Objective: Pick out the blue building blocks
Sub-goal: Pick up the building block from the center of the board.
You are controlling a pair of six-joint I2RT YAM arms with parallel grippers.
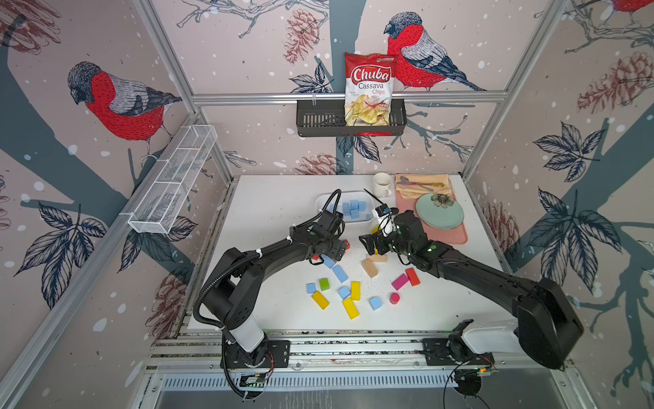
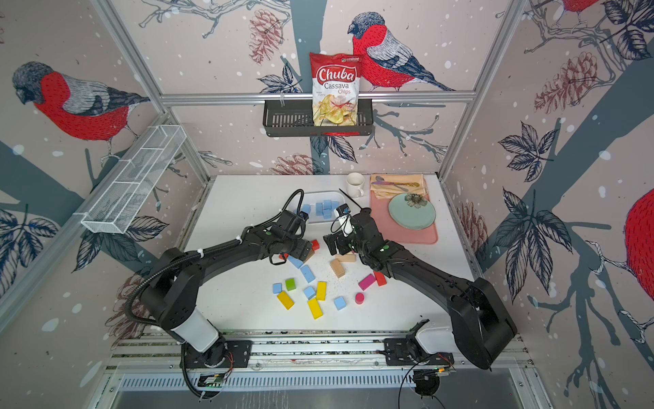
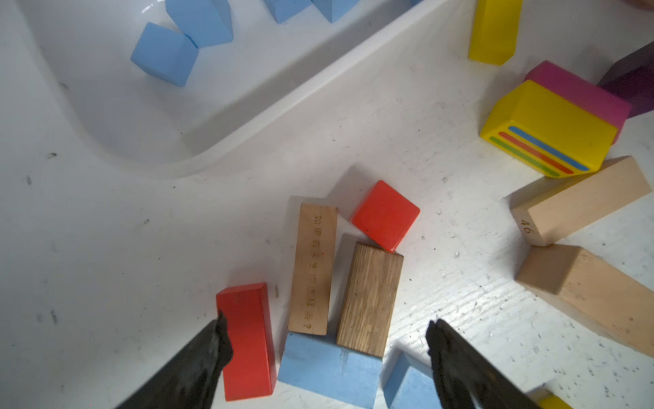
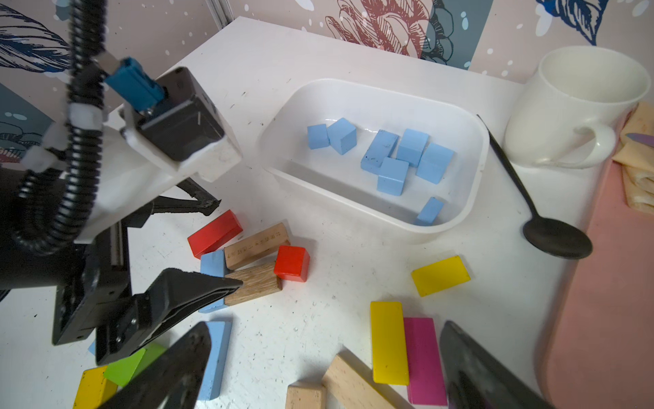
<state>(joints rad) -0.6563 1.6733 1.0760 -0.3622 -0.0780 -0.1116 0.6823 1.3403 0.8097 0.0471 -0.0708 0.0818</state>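
Observation:
Several blue building blocks [image 1: 354, 209] lie in a white tub [image 1: 320, 203] at the back; the right wrist view shows those blue blocks [image 4: 407, 159] too. More blue blocks lie loose on the table [image 1: 339, 273], [image 1: 311, 288], [image 1: 375, 303]. My left gripper [image 1: 331, 254] is low over a cluster in front of the tub. It is open [image 3: 327, 320], and its fingers straddle a blue bar [image 3: 329, 371], a red bar [image 3: 247, 340] and two tan blocks. My right gripper [image 1: 368, 244] hovers open [image 4: 326, 325] over a yellow and a pink block beside tan blocks, holding nothing.
Yellow [image 1: 350, 307], green [image 1: 324, 283], pink [image 1: 400, 281], red [image 1: 412, 276] and tan [image 1: 369, 268] blocks are scattered at mid-table. A white mug [image 1: 382, 185], a black spoon [image 4: 552, 240] and a pink mat [image 1: 456, 235] with a green plate [image 1: 440, 212] stand at the back right.

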